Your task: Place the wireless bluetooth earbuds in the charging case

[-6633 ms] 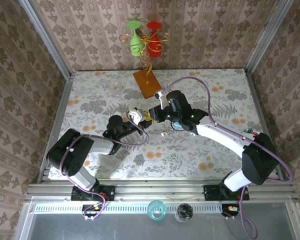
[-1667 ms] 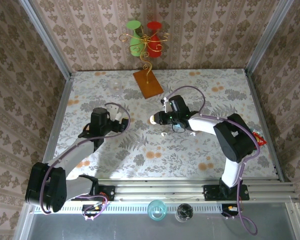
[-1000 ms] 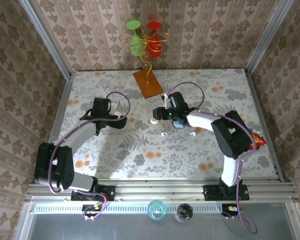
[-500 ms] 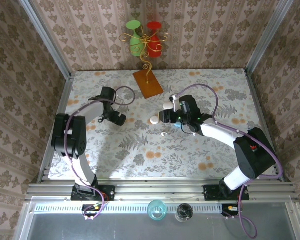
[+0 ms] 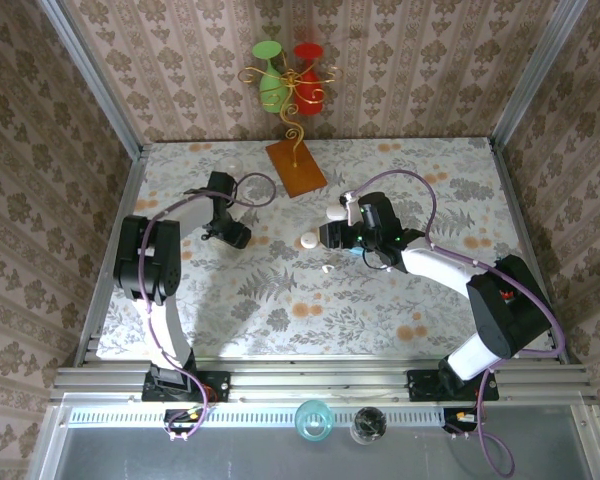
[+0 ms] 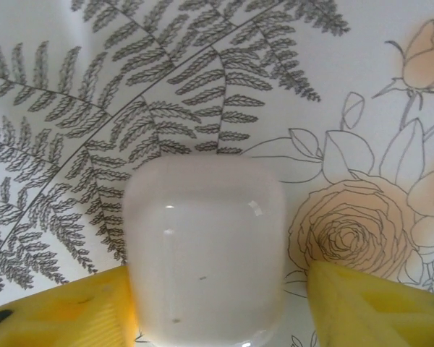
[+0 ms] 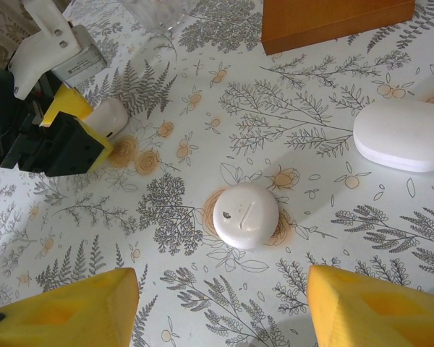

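Observation:
A white rounded-square charging case (image 6: 205, 249) lies on the floral cloth between my left gripper (image 6: 217, 303) jaws. The left yellow pad (image 6: 72, 311) touches it, while a narrow gap separates it from the right pad (image 6: 376, 303). The right wrist view shows the same case (image 7: 107, 117) inside the left gripper (image 7: 83, 126). My right gripper (image 7: 224, 314) hovers open, nothing between its fingers, just short of a round white case (image 7: 246, 215). From above, the left gripper (image 5: 235, 235) is at the left and the right gripper (image 5: 327, 237) sits beside the round case (image 5: 308, 241). One tiny whitish earbud (image 5: 328, 268) lies on the cloth.
An oval white case (image 7: 403, 134) lies to the right of the round one. A wooden base (image 5: 295, 165) with a gold wire stand holding green and red glasses is at the back. A clear glass (image 5: 232, 170) stands near the left gripper. Metal frame rails edge the table.
The left gripper's jaws have opened around the rounded-square case after the left arm swung left and down. The right gripper drew back to the right of the round case, then held still.

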You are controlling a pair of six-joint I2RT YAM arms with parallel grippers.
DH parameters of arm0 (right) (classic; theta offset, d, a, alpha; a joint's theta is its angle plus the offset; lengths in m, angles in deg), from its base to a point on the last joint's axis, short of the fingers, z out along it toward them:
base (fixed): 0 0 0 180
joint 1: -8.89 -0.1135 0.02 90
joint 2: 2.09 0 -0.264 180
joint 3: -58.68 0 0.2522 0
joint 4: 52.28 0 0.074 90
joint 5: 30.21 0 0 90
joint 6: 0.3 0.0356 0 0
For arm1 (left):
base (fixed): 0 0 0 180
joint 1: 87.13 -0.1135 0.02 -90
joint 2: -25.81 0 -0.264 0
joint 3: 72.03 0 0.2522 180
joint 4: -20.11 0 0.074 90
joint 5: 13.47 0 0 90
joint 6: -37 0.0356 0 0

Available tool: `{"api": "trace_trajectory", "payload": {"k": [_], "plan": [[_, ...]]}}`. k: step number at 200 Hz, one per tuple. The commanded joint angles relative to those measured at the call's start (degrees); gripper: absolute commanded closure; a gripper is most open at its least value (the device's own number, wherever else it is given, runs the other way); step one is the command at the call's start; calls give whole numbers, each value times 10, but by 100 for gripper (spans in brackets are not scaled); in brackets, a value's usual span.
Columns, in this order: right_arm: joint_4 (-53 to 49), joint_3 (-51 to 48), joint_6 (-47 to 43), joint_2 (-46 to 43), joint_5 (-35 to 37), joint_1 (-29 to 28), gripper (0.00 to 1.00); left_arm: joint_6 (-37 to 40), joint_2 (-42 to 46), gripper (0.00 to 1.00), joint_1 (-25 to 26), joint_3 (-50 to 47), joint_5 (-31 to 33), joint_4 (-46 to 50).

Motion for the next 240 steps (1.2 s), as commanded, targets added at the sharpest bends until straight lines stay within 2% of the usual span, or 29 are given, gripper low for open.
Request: {"api": "trace_trajectory", "payload": {"k": [1,14,60,105,129,158,175,180,216,240], "plan": [[10,10,3,5,-6,0,36,3,-27,51,-6,9,0,9],[11,10,2,5,-4,0,36,2,-28,59,-6,7,-2,5],[6,10,5,-13,-5,0,36,8,19,60,-4,-32,7,-33],[-21,10,2,-60,-31,4,37,4,147,60,11,-141,-29,-173],[-74,25,1,-90,-56,7,37,15,219,60,32,-211,-59,-259],[-122,39,-13,-123,-75,7,36,59,297,63,83,-276,-58,-332],[-152,49,-33,-133,-87,7,36,120,341,65,116,-311,-62,-359],[-158,49,-40,-135,-92,7,36,139,352,65,140,-322,-62,-367],[-183,54,-92,-147,-126,-3,35,243,422,67,222,-379,-58,-392],[-179,56,-95,-144,-142,-9,35,297,449,69,266,-408,-46,-409]]}}
